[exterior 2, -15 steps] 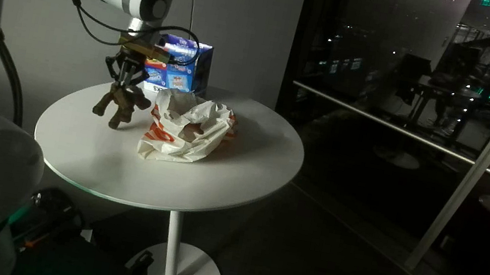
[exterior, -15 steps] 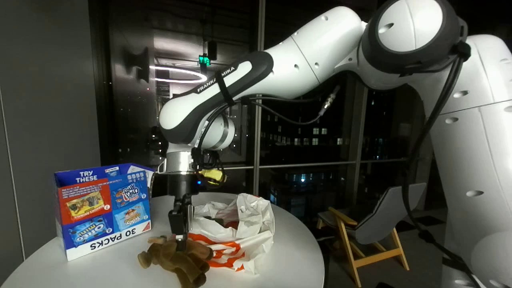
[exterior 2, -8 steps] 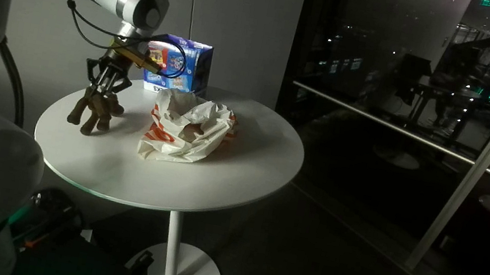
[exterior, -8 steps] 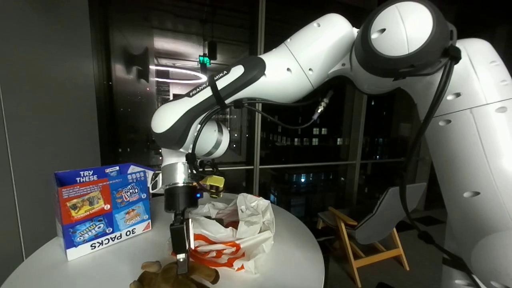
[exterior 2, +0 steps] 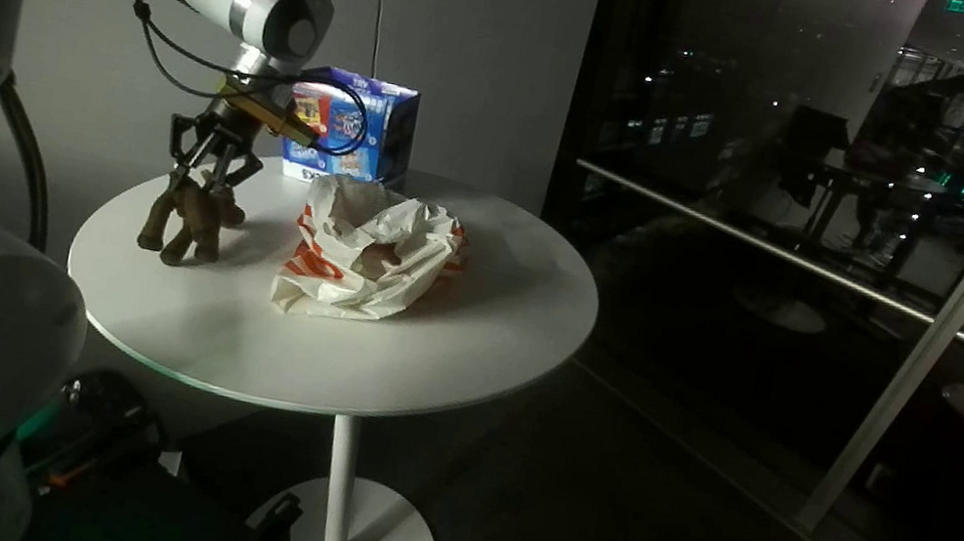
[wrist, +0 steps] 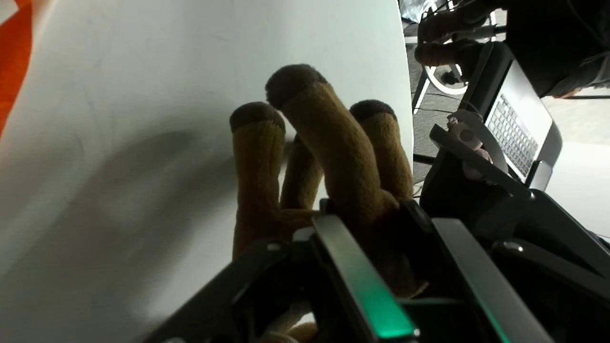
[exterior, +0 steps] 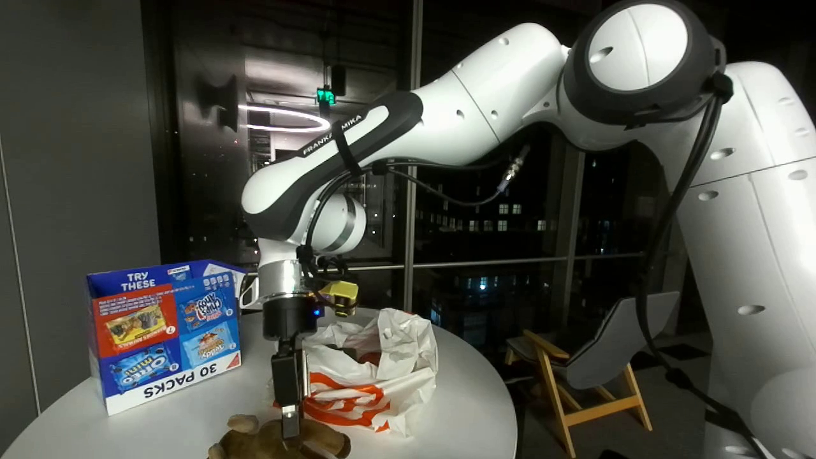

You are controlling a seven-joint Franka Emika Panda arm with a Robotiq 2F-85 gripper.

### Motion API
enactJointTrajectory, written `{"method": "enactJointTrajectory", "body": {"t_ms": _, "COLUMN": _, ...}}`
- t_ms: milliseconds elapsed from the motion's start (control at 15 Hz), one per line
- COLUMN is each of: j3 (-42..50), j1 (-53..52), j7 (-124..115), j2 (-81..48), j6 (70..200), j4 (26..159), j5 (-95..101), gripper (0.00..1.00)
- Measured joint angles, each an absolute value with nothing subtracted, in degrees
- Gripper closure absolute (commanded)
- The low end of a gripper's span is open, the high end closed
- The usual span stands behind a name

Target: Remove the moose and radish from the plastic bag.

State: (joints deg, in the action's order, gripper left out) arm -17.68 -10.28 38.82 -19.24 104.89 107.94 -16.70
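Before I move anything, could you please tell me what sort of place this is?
Probably an office, perhaps its break area, at night. The guess rests on a snack box, a laptop in the wrist view, and a tall, dark window with points of light in it.

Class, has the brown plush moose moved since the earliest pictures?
Yes. In an exterior view, the brown plush moose has shifted toward picture left, away from the unmoved white, orange-printed plastic bag.

Grey wall (exterior: 70, 159), dark windows (exterior: 491, 242), 1 glowing ring light (exterior: 284, 130), 1 wood-framed chair (exterior: 598, 347).
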Motion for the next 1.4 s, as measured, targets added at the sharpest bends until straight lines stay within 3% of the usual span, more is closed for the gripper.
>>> {"method": "enactJointTrajectory", "body": {"t_ms": 267, "j3": -17.78, "j1": -10.28, "j7": 38.82, "j2": -18.87, "j6": 107.40, "j4": 106.75, "j5": -16.83, "gripper": 0.01}}
{"method": "enactJointTrajectory", "body": {"t_ms": 800, "j3": -15.34, "j1": -9.45, "j7": 37.45, "j2": -13.32, "j6": 121.34, "j4": 100.68, "j5": -17.72, "gripper": 0.00}}
{"method": "enactJointTrajectory", "body": {"t_ms": 1400, "j3": -9.01, "j1": -6.35, "j7": 25.49, "j2": -13.75, "j6": 142.71, "j4": 104.00, "j5": -12.58, "gripper": 0.00}}
